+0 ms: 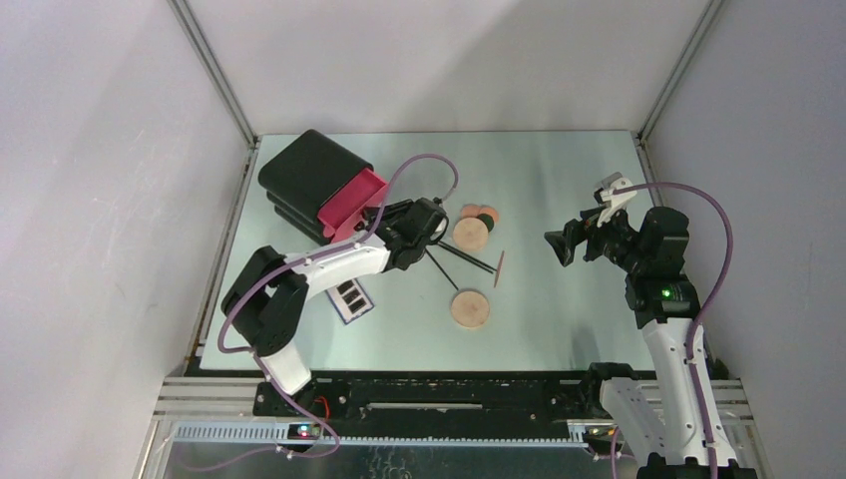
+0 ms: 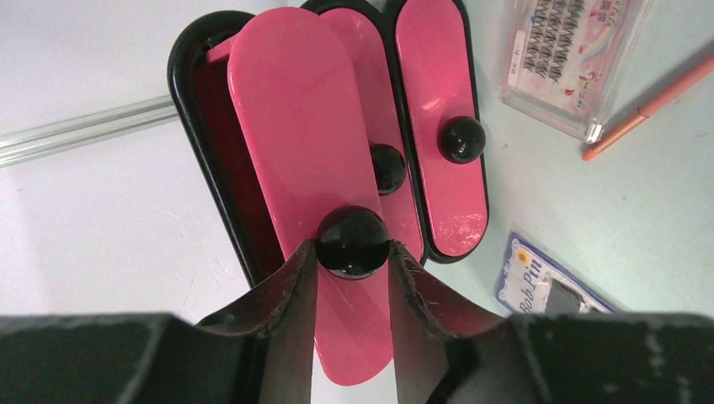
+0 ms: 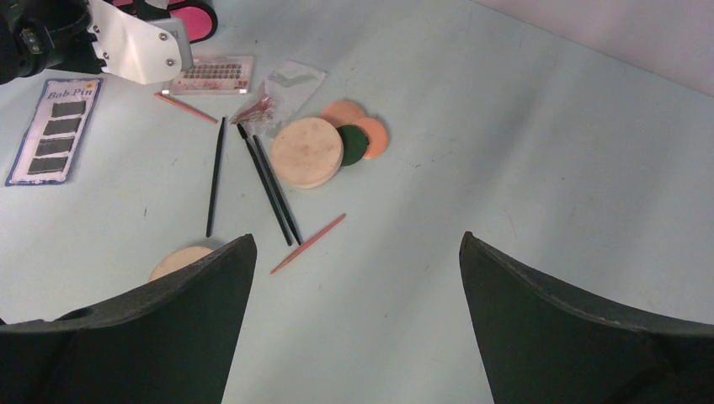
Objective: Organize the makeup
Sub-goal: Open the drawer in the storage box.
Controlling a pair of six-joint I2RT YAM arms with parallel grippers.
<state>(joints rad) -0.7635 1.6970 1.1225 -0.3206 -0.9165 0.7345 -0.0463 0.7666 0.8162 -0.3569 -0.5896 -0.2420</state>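
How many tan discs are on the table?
2. One disc touches the green round; the other lies alone, below it in the top view. More could be hidden under the left arm.

Left arm (image 1: 329, 264): bent, reaches up toward middle left of top view. Left gripper (image 2: 352, 246): fingers pinched on black knob (image 2: 353, 238). Right arm (image 1: 670, 339): stands tall at right side. Right gripper (image 1: 561, 245): wide open, points left, holds nothing.
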